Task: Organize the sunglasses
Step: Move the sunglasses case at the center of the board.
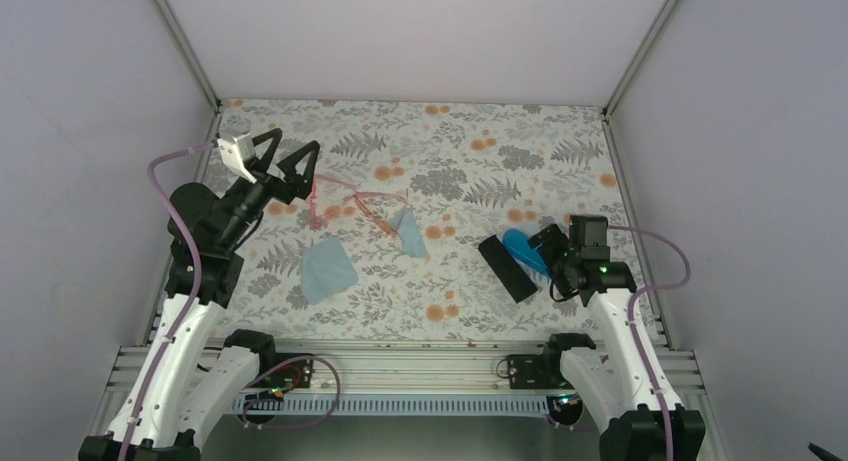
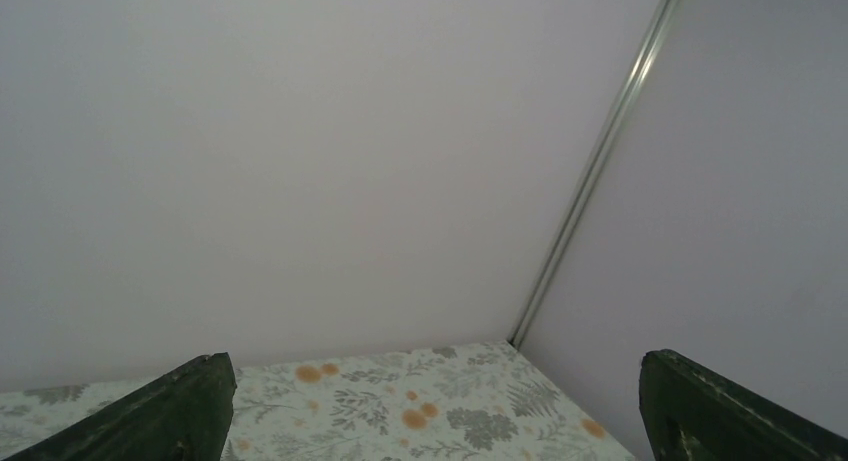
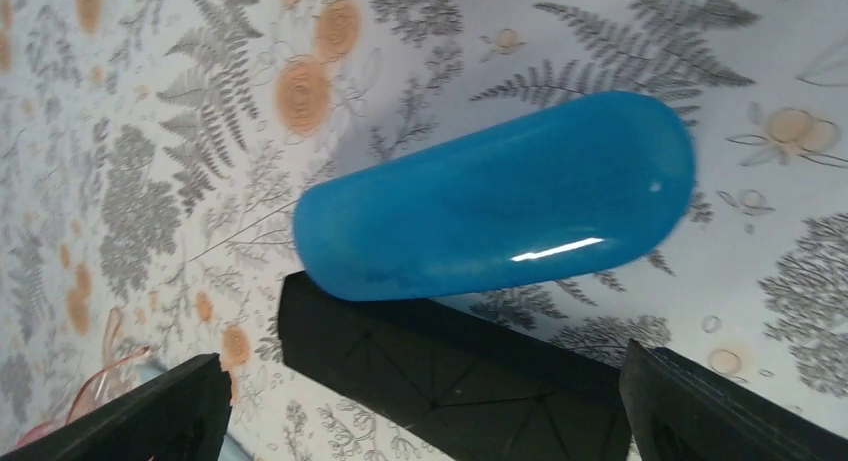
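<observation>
The sunglasses, with a thin pink-red frame, lie unfolded on the floral table at left of centre; a bit of the frame shows in the right wrist view. My left gripper is open and empty, raised above the table just left of the sunglasses. In its wrist view only the wall and the far table corner show between the fingers. My right gripper is open and empty, low over a glossy blue oval case and a black box; its wrist view shows both.
A light blue cloth lies flat in front of the sunglasses. A smaller light blue piece lies by their right end. The blue case and black box sit side by side at right. White walls close in three sides.
</observation>
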Controlling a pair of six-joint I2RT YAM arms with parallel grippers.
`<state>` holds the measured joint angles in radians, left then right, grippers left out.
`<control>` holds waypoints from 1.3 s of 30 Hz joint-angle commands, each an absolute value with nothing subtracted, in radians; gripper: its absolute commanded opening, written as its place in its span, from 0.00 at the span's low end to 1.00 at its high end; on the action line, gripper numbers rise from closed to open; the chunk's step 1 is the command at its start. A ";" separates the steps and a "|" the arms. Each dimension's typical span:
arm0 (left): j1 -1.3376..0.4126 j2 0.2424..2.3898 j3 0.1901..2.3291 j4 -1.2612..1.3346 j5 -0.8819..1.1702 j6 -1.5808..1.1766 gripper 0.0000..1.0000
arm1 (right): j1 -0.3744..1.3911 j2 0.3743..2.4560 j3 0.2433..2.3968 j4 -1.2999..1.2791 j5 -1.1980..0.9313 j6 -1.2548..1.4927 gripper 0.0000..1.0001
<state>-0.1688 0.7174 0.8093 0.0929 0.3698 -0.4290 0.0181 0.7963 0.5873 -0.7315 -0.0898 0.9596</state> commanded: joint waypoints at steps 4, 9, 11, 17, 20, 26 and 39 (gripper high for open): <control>-0.162 0.720 0.783 0.205 0.461 -0.442 1.00 | 0.046 0.782 0.553 -0.821 -0.006 1.097 1.00; -0.161 0.744 0.771 0.216 0.449 -0.460 1.00 | 0.105 0.809 0.486 -0.759 -0.064 1.155 1.00; -0.161 0.754 0.768 0.221 0.449 -0.464 1.00 | 0.130 0.840 0.477 -0.728 -0.056 1.173 1.00; -0.161 0.759 0.771 0.211 0.449 -0.454 1.00 | 0.197 0.942 0.471 -0.634 -0.046 1.156 1.00; -0.161 0.757 0.766 0.219 0.465 -0.446 1.00 | 0.245 1.012 0.486 -0.537 -0.082 1.098 1.00; -0.163 0.778 0.757 0.270 0.551 -0.449 1.00 | 0.389 1.180 0.568 -0.371 -0.108 1.025 1.00; -0.179 0.861 0.765 0.237 0.586 -0.467 1.00 | 0.442 1.323 0.630 -0.303 0.047 0.885 1.00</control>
<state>-0.1715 0.8471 0.7647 0.2291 0.5613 -0.4580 0.4328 1.3296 0.6262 -0.2615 -0.1238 0.9802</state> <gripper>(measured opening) 0.999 0.998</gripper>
